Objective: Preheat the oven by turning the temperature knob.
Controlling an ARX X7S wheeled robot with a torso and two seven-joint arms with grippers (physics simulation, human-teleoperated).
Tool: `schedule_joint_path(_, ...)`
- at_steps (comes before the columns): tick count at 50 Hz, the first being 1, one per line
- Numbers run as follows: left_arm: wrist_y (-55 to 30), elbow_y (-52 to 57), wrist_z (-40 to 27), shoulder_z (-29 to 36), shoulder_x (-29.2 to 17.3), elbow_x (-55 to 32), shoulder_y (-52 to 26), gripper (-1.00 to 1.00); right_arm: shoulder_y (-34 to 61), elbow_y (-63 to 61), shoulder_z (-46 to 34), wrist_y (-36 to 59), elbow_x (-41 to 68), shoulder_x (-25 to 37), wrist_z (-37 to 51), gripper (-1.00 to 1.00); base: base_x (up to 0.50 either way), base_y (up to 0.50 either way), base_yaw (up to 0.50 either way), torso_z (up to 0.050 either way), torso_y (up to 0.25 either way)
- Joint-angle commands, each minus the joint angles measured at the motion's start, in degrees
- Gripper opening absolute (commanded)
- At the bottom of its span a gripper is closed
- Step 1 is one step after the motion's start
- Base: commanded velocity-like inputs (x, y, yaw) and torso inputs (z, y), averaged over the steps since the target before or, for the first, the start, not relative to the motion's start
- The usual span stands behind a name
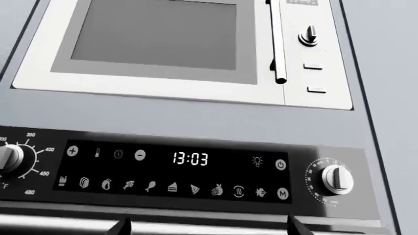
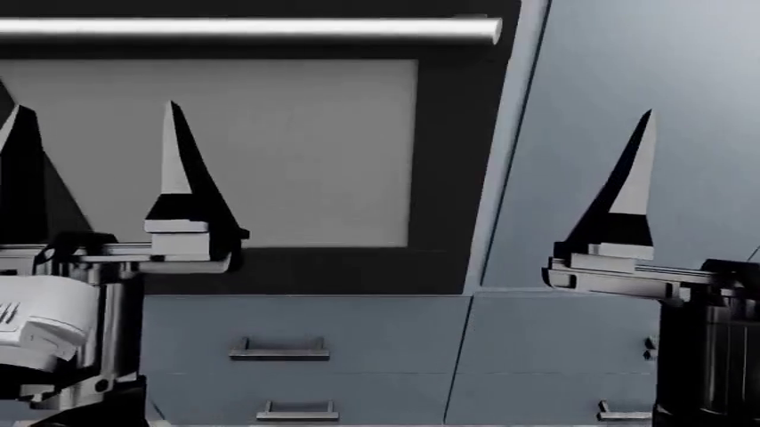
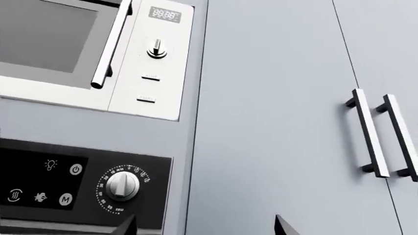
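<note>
The black oven point(image 1: 196, 142) shows its control strip with a 13:03 display and white food icons. The temperature knob point(image 1: 8, 157), ringed by 350 to 480 and a °F mark, sits at the strip's left end, cut by the frame edge. A second knob point(image 1: 336, 178), ringed by tiny numbers, sits at the strip's right end point(image 3: 123, 186). My left gripper point(image 1: 209, 227) is open and empty in front of the oven window point(image 2: 262, 151), below the silver handle point(image 2: 249, 29). My right gripper point(image 3: 205, 227) is open and empty, with one finger point(image 2: 629, 178) before the blue-grey panel.
A white microwave point(image 1: 176, 90) with its own handle and knob point(image 1: 308, 36) sits above the oven. Tall blue-grey cabinet doors with bar handles point(image 3: 369, 132) stand to the right. Blue-grey drawers point(image 2: 279, 349) lie under the oven.
</note>
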Motion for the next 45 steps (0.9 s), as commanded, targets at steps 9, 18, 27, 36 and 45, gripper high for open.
schedule_joint_path(9,-3.0,6.2,-2.0,-2.8,-2.2,-3.6,-2.6,1.0,-0.1,-2.6,2.0,-1.8,-0.3,-2.7,-3.8,1.0,0.0,0.0,0.0,0.0,0.0)
schedule_joint_path(18,-2.6,7.7,-4.5,-2.3,-5.0,-5.0,-3.1,1.0,-0.8,-2.6,1.4,-2.9,-0.8,-2.7,-3.9,1.0,0.0,0.0,0.0,0.0,0.0)
schedule_joint_path(27,-0.8,7.6,-9.1,-0.5,-8.9,-7.5,-3.3,1.0,-0.8,-2.6,1.5,-3.5,-0.7,-2.7,-3.9,1.0,0.0,0.0,0.0,0.0,0.0)
schedule_joint_path(36,1.0,7.7,-13.9,1.1,-13.3,-10.3,-3.7,1.0,-1.2,-2.6,1.5,-3.9,-0.8,-2.7,-3.8,1.0,0.0,0.25,0.0,0.0,0.0)
schedule_joint_path(45,2.8,7.4,-17.4,2.9,-16.6,-11.5,-4.2,1.0,-0.1,-2.6,1.1,-3.0,-1.2,-2.7,-3.8,1.0,0.0,0.34,0.0,0.0,0.0)
